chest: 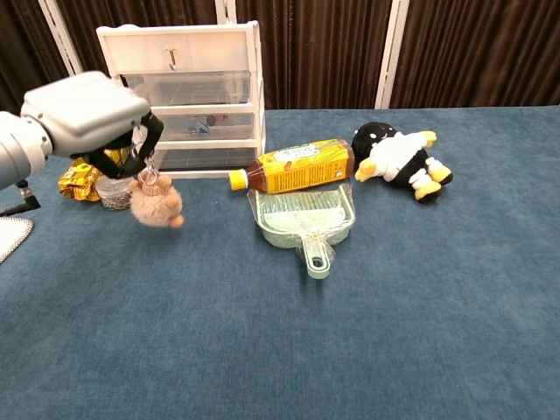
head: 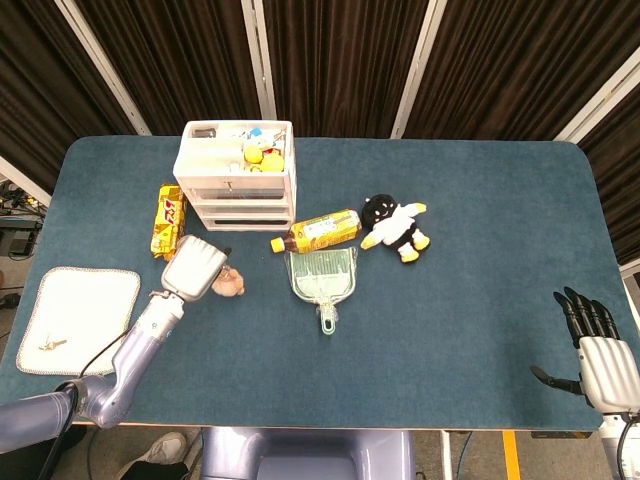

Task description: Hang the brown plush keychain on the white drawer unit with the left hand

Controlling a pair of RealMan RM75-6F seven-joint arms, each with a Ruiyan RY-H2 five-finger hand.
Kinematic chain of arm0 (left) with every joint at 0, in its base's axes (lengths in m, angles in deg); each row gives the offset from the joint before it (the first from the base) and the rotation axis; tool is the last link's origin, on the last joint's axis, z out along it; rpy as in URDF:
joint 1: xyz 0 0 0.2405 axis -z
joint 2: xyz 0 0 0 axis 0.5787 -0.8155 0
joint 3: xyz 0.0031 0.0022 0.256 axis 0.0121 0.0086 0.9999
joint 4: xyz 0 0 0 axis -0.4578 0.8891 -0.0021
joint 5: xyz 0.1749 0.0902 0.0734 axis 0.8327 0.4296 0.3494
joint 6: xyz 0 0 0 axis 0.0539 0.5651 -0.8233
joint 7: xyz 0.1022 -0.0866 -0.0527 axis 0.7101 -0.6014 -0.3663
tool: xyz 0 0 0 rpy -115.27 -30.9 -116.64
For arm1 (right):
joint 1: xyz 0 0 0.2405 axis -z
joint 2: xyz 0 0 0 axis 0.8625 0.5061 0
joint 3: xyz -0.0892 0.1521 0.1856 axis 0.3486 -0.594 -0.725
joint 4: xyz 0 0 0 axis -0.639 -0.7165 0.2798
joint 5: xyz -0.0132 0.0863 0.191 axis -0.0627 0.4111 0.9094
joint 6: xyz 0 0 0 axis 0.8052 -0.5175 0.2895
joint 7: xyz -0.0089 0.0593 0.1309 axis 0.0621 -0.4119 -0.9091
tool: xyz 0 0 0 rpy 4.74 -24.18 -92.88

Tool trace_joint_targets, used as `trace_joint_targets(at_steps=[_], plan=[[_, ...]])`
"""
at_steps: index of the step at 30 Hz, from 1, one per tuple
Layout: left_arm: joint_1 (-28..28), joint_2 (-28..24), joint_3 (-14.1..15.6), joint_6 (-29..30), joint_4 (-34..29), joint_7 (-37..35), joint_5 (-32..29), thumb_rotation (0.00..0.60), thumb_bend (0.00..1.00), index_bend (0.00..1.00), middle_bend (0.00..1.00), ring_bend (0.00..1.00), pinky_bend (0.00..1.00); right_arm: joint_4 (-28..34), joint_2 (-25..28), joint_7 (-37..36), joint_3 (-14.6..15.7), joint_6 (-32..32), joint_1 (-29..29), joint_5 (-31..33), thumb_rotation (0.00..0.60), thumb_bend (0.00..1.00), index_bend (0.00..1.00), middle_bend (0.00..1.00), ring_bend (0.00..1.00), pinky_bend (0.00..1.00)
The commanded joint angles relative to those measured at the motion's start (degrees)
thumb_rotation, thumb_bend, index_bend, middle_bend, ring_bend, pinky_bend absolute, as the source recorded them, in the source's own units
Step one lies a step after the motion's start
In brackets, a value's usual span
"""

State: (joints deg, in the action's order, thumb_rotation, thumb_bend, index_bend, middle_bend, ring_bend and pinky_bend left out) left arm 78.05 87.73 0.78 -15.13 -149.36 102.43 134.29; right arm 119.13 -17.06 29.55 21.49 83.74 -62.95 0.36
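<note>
Broadly, a blue felt-like table (head: 480, 250) fills both views. At its upper left stands the white drawer unit (chest: 182, 92), a boxy plastic frame with clear drawer fronts and a small metal hook (chest: 172, 59) on its top front panel. Just beside it in the chest view, to the left and slightly lower, is the left hand (chest: 92, 114), smooth grey casing with dark fingers curled round the ring of the brown plush keychain (chest: 154, 201). The fuzzy, rounded toy dangles below the fingers, clear of the table, its long axis hanging straight down. The hook lies up and to the right of the ring, so the coming move appears to call for a lift and a short reach toward the unit's front.

At the lower right of the head view, the right hand (head: 598, 352) rests well apart, fingers spread and holding nothing.

Near the middle lie a pale green plastic dustpan (chest: 304, 219), a glossy amber bottle (chest: 293, 165) on its side, and a black-and-white plush (chest: 395, 160). A crinkly yellow snack packet (head: 169, 219) sits left of the unit.
</note>
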Motion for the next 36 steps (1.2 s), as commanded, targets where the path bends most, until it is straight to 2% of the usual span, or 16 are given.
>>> trace_joint_targets(at_steps=[1,11,36], plan=[[1.34,-0.62,-1.36,-0.55,0.64,0.15,0.29,0.600,0.41,0.62,1.00,0.88,0.75,0.04,0.00,0.03,0.09,0.00,0.02,-0.15,0.600,0.00,0.00,0.00,0.00,0.00],[4.91,-0.80,-4.61,-2.32,3.83,-0.04,-0.09,0.600,0.41,0.62,1.00,0.88,0.75,0.02,0.01,0.14,0.03,-0.54,-0.05,0.50,0.600,0.00,0.00,0.00,0.00,0.00],[11.33,3.30,-8.15,-4.82,14.15,-3.80,-0.92,0.600,0.41,0.63,1.00,0.88,0.75,0.44,0.36,-0.58,-0.24,-1.59,-0.26,1.69,0.600,0.01,0.00,0.00,0.00,0.00]])
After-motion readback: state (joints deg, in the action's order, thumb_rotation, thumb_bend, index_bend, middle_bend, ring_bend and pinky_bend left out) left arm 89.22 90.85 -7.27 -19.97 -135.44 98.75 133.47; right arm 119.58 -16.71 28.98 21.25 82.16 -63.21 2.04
